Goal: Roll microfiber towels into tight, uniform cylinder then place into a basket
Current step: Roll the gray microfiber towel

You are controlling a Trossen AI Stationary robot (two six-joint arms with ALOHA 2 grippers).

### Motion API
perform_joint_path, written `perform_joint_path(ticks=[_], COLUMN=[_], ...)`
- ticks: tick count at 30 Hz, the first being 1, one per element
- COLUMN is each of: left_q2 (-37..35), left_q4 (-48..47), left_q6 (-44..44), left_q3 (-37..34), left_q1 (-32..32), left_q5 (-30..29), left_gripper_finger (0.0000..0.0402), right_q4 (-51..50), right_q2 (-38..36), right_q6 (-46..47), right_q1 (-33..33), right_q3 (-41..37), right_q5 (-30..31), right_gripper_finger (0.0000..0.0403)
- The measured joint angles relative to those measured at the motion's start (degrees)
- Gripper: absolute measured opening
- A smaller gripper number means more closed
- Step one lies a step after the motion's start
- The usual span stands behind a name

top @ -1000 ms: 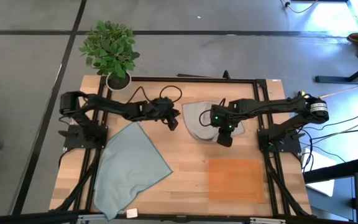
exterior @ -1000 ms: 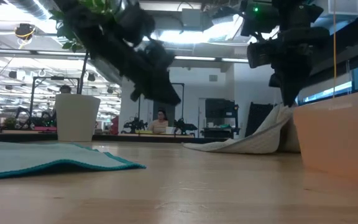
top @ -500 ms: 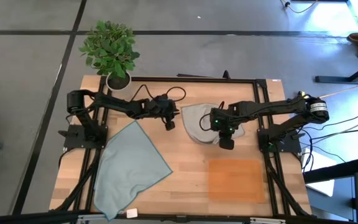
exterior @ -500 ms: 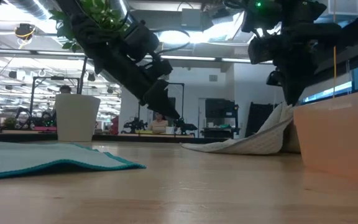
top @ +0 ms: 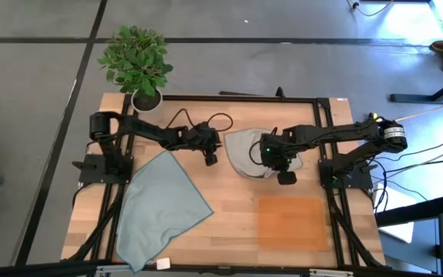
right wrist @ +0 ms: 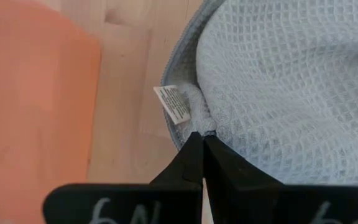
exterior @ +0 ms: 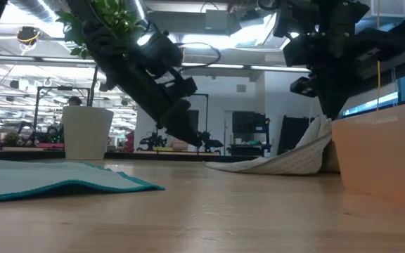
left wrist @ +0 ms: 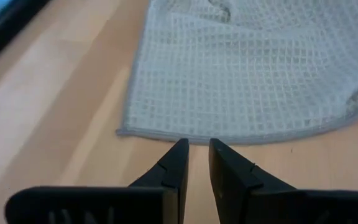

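Observation:
A light grey-beige waffle towel [top: 244, 152] lies bunched at the table's far middle. My right gripper [top: 285, 175] is shut on its right part and holds that part raised [exterior: 313, 144]. My left gripper [top: 210, 158] hangs low just left of the towel. Its fingers [left wrist: 179, 155] stand a narrow gap apart, with tips just short of the towel's hem [left wrist: 166, 134] and nothing between them. A pale blue-grey towel [top: 160, 204] lies flat at the near left. The orange-brown basket [top: 291, 221] sits at the near right. My right gripper pinches the grey-beige towel's hemmed edge [right wrist: 199, 121] between its two shut fingers, right beside the white label [right wrist: 176, 103]. The fingers come from above, pointing steeply down. That edge is lifted off the table, and the towel slopes down from it onto the wood [exterior: 259, 166].
A white pot with a green plant [top: 141, 69] stands at the far left corner. Black frame rails [top: 325, 131] run along the table's sides. Bare wood [top: 233, 208] lies between the blue-grey towel and the basket. The basket's wall [exterior: 382, 158] rises at the right in the low view.
My left gripper has sunk toward the table and rolled about its own line, ending close to the grey-beige towel's left hem. My right gripper has kept its place and rolled at the wrist, still shut on the towel's raised edge.

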Motion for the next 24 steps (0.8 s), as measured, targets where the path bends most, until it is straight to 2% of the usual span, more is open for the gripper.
perform_joint_path(ticks=[4, 10, 16, 24], left_q2=[3.1, 5.6, 6.3, 6.3], left_q4=[-1.6, -7.9, -14.4, -17.3], left_q6=[-1.4, -4.7, -16.1, -21.8], left_q3=[4.5, 11.9, 14.3, 14.3], left_q1=[0.6, 3.5, 7.3, 9.2], left_q5=[-2.6, -2.7, 5.9, 6.5], left_gripper_finger=[0.0054, 0.0054, 0.0054, 0.0054], right_q4=[-0.1, -0.2, -0.2, -0.1], right_q2=[0.0, 0.0, 0.0, 0.0], right_q6=[0.3, 0.5, 0.6, 0.5], right_q1=[0.0, 0.0, 0.0, 0.0], right_q3=[0.0, 0.0, 0.0, 0.0], right_q5=[-0.1, -0.7, -0.7, -0.7], right_gripper_finger=[0.0005, 0.0005, 0.0005, 0.0005])
